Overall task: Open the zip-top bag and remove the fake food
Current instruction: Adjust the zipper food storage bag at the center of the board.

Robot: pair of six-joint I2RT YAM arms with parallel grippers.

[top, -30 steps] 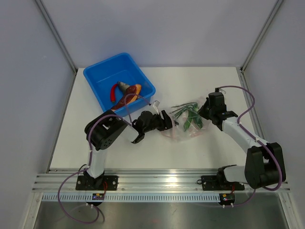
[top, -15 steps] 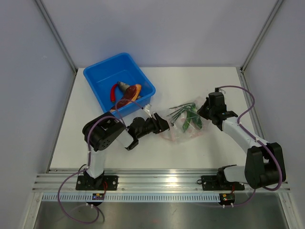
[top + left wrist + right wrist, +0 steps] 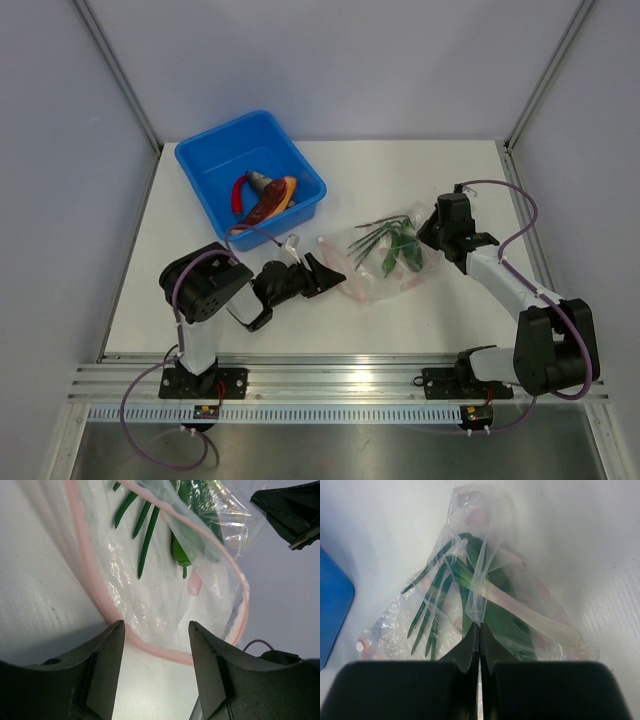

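The white table (image 3: 440,170) carries a blue tub (image 3: 205,165) at far left, holding a fish (image 3: 262,182) and a red chili (image 3: 237,192). The zip-top bag (image 3: 385,275) lies right of centre with green fake food (image 3: 402,250) inside. My right end effector (image 3: 479,630) is clamped on its film. My left end effector (image 3: 156,630) is spread apart and empty, near the bag's pink rim.

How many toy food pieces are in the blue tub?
4: red chili at left, grey fish farther back, orange-yellow piece at right, dark red piece in front. They overlap; more may be hidden.
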